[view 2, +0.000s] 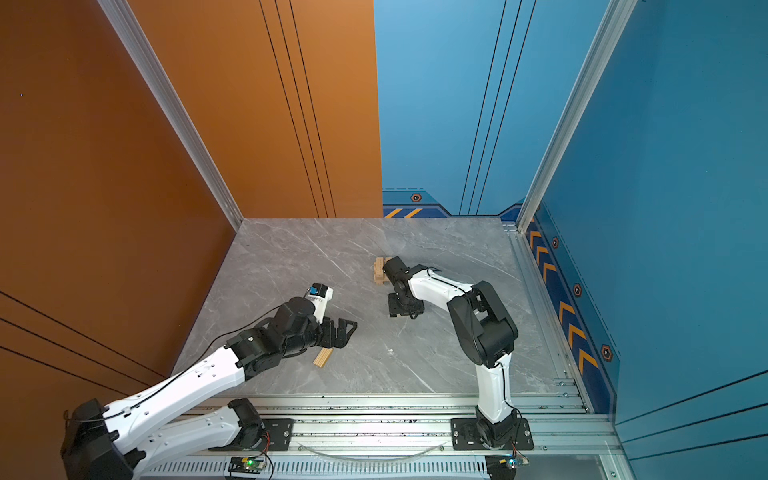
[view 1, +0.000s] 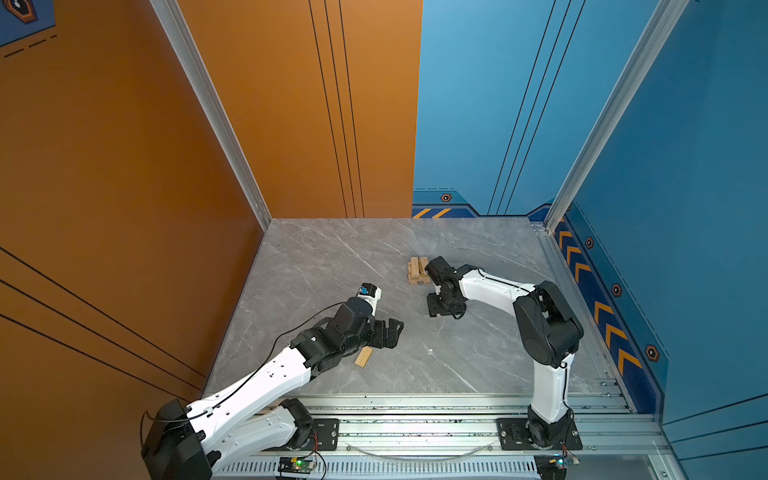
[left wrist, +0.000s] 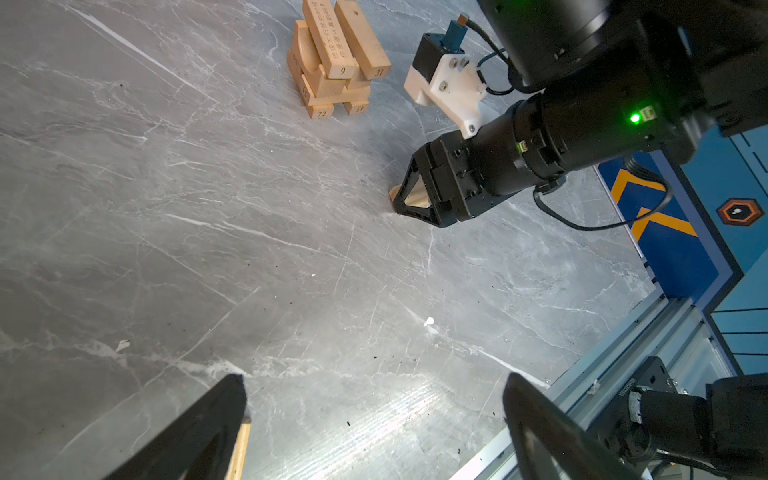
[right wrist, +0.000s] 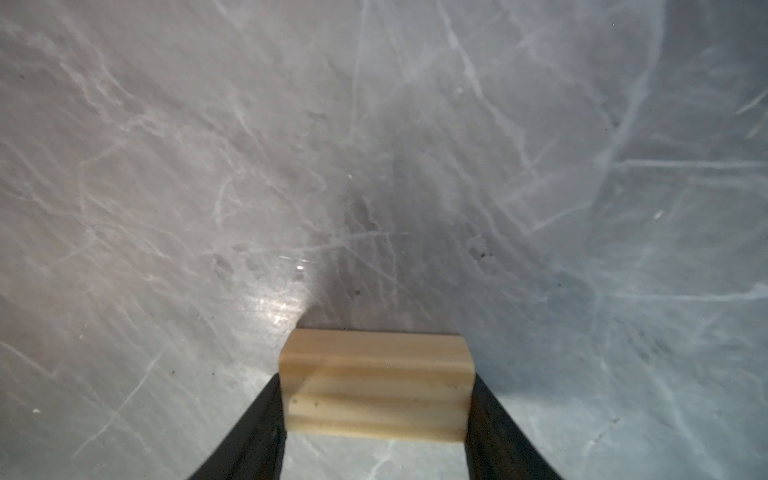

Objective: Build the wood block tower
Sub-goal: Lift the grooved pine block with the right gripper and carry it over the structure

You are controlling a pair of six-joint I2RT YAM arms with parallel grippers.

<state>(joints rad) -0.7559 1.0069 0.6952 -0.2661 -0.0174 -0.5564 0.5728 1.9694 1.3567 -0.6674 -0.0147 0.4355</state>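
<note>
We're looking down on the gray marbled tabletop (view 1: 332, 257), and the tower (view 1: 417, 270) stands toward its far middle, a compact stack of pale wood in crossed layers. From the left wrist view we see the tower (left wrist: 336, 62) clearly: two bars lie side by side on top, a rounded arch piece sits under them, and short pieces carry it at the base.

Over to the right gripper (view 1: 434, 307). It's low at the tabletop, on the near side of the tower and apart from it. In the right wrist view we've got a small wood block (right wrist: 376, 365) sitting square between the two black fingers (right wrist: 257, 432), one finger against each end, so the claw is pinching that block. We can't tell whether the block rests on the surface or hangs just off it. The left wrist view shows the same pale piece (left wrist: 409, 197) inside the right claw, right down at the marble.

Now the left gripper (view 1: 395, 334). Its claw is spread wide and holds nothing, out over bare table left of centre, well apart from the tower. Just beside it, partly tucked under the arm in both top views, lies a loose grooved slab (view 1: 364, 356), flat on the tabletop near the front.
</note>
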